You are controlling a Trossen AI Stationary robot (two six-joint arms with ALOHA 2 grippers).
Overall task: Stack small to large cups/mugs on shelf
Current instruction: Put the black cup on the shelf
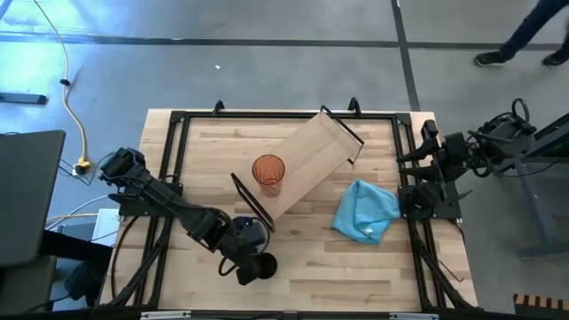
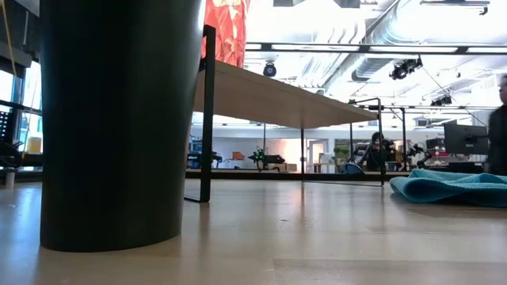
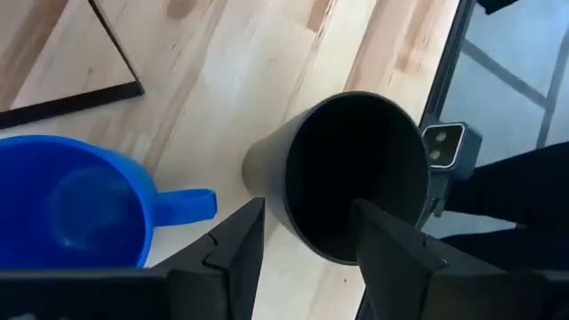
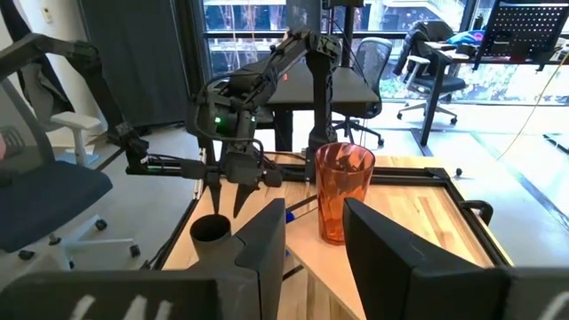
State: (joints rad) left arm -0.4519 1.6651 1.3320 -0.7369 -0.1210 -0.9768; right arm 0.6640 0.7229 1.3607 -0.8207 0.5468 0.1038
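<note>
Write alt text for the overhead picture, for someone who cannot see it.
Seen from above, the left end effector hovers open over a black cup beside a blue mug near the table's front edge. An orange tumbler stands on the slanted wooden shelf, a light blue cloth lies alongside, and the right arm waits at the table's edge.

The grey concrete floor [image 1: 293, 62] around the table [image 1: 302, 267] carries dark lines and a yellow cable [image 1: 67, 80]. A person's feet [image 1: 524, 53] cross its far corner. Beyond stands an open office — desks [image 4: 356, 84], swivel chairs [image 4: 436, 53], tall windows [image 4: 258, 27] — under exposed ceiling ducts [image 2: 380, 36] and bright strip lighting.
</note>
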